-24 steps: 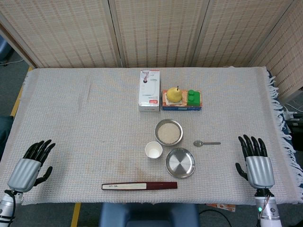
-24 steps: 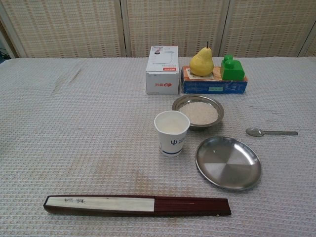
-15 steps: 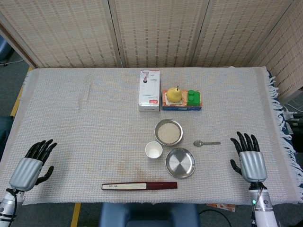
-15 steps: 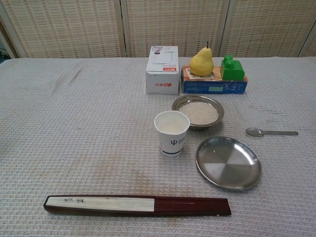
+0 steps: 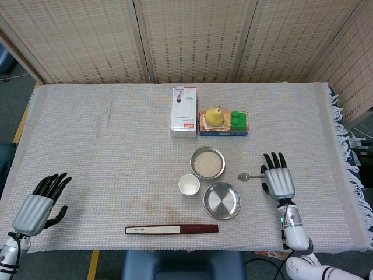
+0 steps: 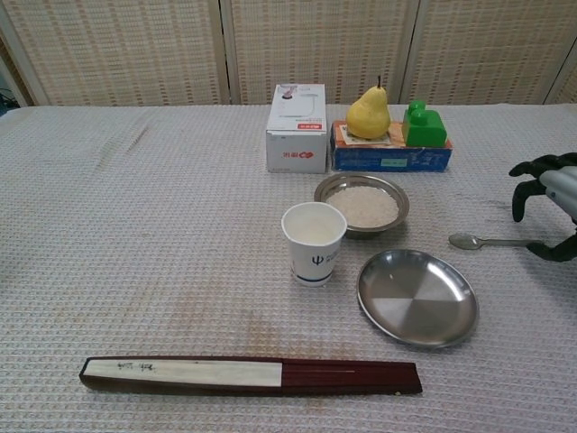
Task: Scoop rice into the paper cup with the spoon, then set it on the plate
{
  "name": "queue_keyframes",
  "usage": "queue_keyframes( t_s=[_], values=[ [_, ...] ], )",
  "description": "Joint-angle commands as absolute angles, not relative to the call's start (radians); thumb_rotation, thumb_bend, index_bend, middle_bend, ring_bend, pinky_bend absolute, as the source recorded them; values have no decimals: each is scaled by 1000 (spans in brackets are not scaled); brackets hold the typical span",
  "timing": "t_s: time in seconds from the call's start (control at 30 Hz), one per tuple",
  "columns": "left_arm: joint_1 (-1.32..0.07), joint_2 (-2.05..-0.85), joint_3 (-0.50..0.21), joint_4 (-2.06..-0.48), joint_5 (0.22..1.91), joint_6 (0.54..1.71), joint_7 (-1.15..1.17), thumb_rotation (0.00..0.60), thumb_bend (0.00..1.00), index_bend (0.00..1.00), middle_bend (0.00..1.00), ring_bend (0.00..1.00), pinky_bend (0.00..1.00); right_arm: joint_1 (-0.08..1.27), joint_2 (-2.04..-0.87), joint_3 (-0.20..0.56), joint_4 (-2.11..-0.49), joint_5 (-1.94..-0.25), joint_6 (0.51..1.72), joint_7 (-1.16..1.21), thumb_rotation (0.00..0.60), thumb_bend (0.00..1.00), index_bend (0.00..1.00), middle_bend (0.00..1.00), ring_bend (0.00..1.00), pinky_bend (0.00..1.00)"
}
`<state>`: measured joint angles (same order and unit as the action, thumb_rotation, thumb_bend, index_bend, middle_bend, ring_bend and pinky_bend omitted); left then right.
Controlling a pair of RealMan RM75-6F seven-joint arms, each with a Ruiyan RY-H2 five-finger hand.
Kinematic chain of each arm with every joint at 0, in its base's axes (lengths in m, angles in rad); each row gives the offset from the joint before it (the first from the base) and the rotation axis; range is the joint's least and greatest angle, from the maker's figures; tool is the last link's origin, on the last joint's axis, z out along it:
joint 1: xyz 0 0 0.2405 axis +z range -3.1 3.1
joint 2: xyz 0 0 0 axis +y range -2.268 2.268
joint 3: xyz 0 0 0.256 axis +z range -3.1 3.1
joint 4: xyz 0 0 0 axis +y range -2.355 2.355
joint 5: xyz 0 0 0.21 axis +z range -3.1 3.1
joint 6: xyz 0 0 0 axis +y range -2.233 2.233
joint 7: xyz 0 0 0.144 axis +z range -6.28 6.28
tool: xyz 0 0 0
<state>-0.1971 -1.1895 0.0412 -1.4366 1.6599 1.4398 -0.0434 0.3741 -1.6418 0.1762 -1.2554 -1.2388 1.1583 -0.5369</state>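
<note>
A metal spoon point(image 5: 252, 176) point(image 6: 491, 242) lies flat on the cloth, right of the steel bowl of rice point(image 5: 207, 163) point(image 6: 361, 204). A white paper cup point(image 5: 189, 185) point(image 6: 314, 242) stands upright and empty, left of the empty steel plate point(image 5: 221, 200) point(image 6: 416, 297). My right hand point(image 5: 278, 181) point(image 6: 549, 204) hovers with fingers spread over the spoon's handle end, holding nothing. At the table's near left corner, far from everything, my left hand point(image 5: 39, 203) hovers with fingers apart and empty.
A closed folding fan point(image 5: 171, 229) point(image 6: 250, 375) lies along the front edge. At the back stand a white carton point(image 5: 183, 111) point(image 6: 297, 127) and a blue box point(image 6: 390, 156) carrying a pear point(image 5: 214, 115) point(image 6: 368, 114) and a green block point(image 6: 423, 125).
My right hand has moved left and forward from the table's right edge to just above the spoon's handle, entering the chest view. The left hand has barely shifted.
</note>
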Motion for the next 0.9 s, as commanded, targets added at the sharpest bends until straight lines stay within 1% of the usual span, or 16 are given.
queue_keyframes(
  t_s=[0.03, 0.17, 0.4, 0.9],
  values=[
    [-196, -1188, 41, -1436, 1660, 1442, -45, 600, 434, 0, 0, 0, 101, 398, -1673, 186, -1216, -1211, 1125, -524, 600, 229, 449, 112, 0, 0],
    [-196, -1190, 41, -1434, 1661, 1444, -40, 600, 444, 0, 0, 0, 101, 406, -1688, 180, -1186, -1212, 1121, -509, 600, 253, 493, 132, 0, 0],
    [-199, -1192, 40, -1433, 1653, 1435, -37, 600, 445, 0, 0, 0, 101, 423, -1707, 174, -1147, -1210, 1107, -491, 600, 283, 533, 142, 0, 0],
    [-203, -1192, 38, -1430, 1641, 1420, -43, 600, 445, 0, 0, 0, 101, 445, -1728, 176, -1096, -1192, 1084, -471, 600, 288, 512, 142, 0, 0]
  ],
)
